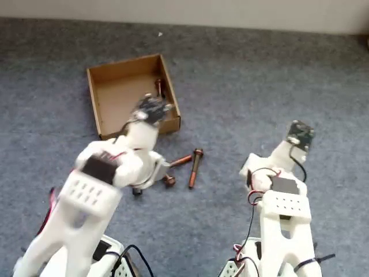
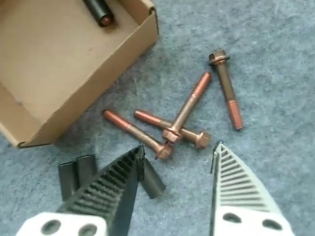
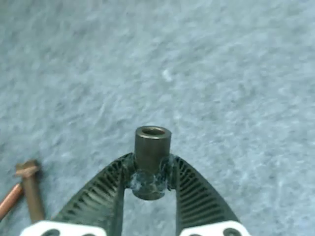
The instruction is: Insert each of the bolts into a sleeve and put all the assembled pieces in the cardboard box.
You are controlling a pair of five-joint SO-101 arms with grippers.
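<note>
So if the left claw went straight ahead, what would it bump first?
Probably the three crossed copper bolts lying just ahead of the open left gripper, though depth is hard to judge.

The desk (image 1: 248, 75) is covered with grey-blue cloth, felt-like, rough and matt. The cardboard box (image 2: 106, 81) is made of plain brown paperboard, matt, with raw cut edges at its rim. The bolts (image 2: 186, 108) just beside the box are of copper-toned metal with a soft sheen, threaded at the ends and smooth along the shanks. The sleeves (image 2: 77, 174) near the box's corner are of dark, dull, smooth metal. The sleeve (image 3: 152, 145) clamped in the right gripper (image 3: 149, 164) is finished alike. Ribbed plastic is used for the jaws: both black on the right gripper, one black and one pale on the left gripper (image 2: 179, 147). The arm shells (image 1: 86, 190) are moulded in smooth white plastic.
</note>
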